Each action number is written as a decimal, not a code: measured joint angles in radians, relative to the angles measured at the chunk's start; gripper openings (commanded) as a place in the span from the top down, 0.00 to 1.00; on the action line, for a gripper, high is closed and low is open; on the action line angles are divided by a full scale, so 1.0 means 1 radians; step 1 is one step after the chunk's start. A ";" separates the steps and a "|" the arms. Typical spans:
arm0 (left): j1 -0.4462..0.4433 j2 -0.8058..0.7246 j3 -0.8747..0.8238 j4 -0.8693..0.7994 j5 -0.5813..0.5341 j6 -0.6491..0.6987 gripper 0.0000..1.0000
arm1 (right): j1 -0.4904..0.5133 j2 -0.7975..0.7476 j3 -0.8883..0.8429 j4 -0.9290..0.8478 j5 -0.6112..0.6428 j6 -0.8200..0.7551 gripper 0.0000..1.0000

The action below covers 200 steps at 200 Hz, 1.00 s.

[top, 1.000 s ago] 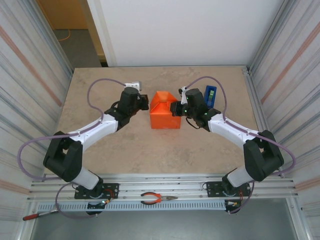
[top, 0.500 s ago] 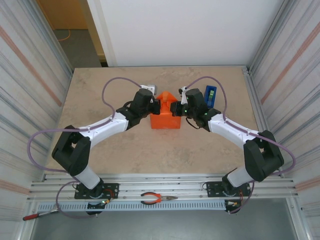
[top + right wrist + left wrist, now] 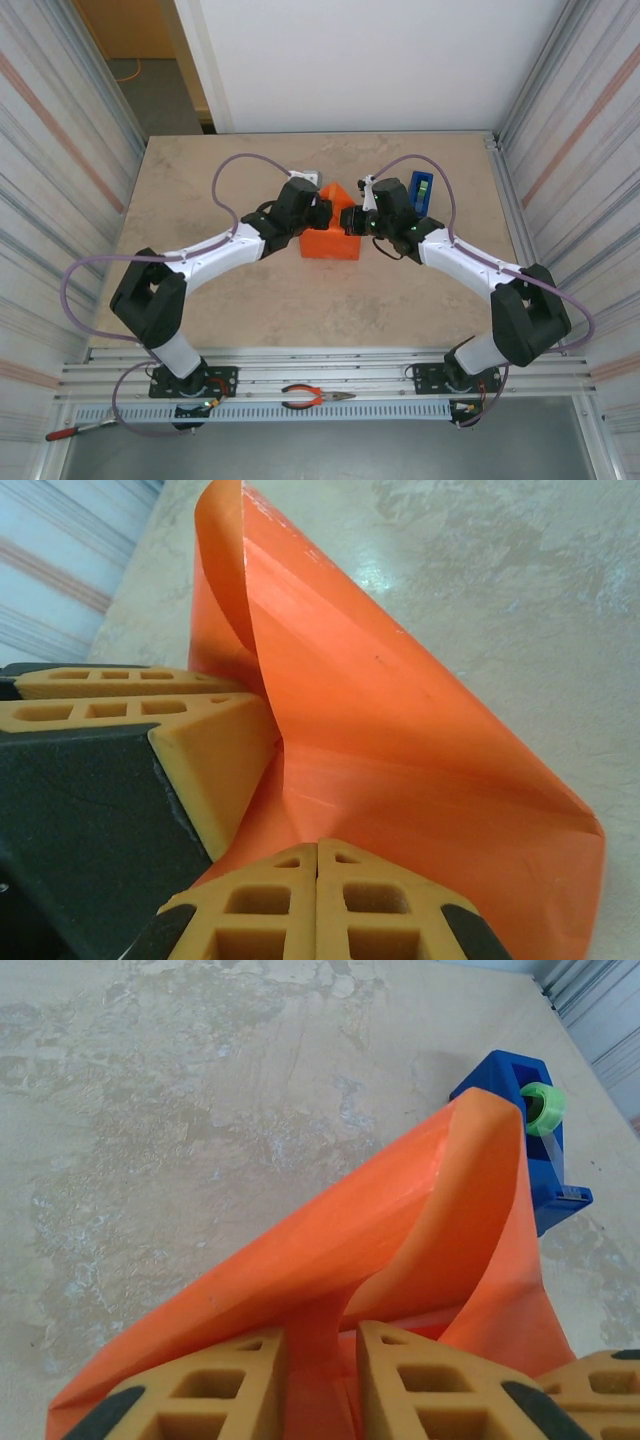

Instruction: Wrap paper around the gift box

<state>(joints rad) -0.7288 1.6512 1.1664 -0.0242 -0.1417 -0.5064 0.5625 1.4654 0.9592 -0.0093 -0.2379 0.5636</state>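
Top external view: the beige, stone-look counter spreads matte and mottled between ribbed metal walls. Two white-and-black arms bend inward over it and meet at its middle. There the gift box sits as a compact orange block. The glossy orange paper covers its faces and rises at the far side into a pointed, tent-like flap. A narrow blue tape dispenser stands just right of the box, behind the right arm's wrist. The left tool and the right tool face each other at the flap, nearly touching. In the left wrist view the paper curls upward in a smooth, thick-looking fold. A strip of it runs down between the ochre, lattice-cut pads of the left tool, which is opening slightly. The dispenser shows beyond with a green roll. In the right wrist view the sheet is shiny and creased into a sharp corner. The right tool has its foam-like pads pressed together, clamping the sheet's lower fold.
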 measured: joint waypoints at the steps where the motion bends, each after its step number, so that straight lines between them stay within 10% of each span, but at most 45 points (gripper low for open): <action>1: 0.000 0.000 0.000 0.001 0.000 0.000 0.72 | 0.000 0.000 0.000 0.000 -0.002 0.001 1.00; 200: -0.125 0.035 -0.056 0.138 -0.282 0.135 0.62 | -0.079 -0.026 0.000 -0.063 -0.166 0.038 1.00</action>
<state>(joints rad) -0.8536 1.6863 1.1103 0.1139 -0.4236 -0.3717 0.4839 1.4395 0.9596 -0.0719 -0.4042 0.6018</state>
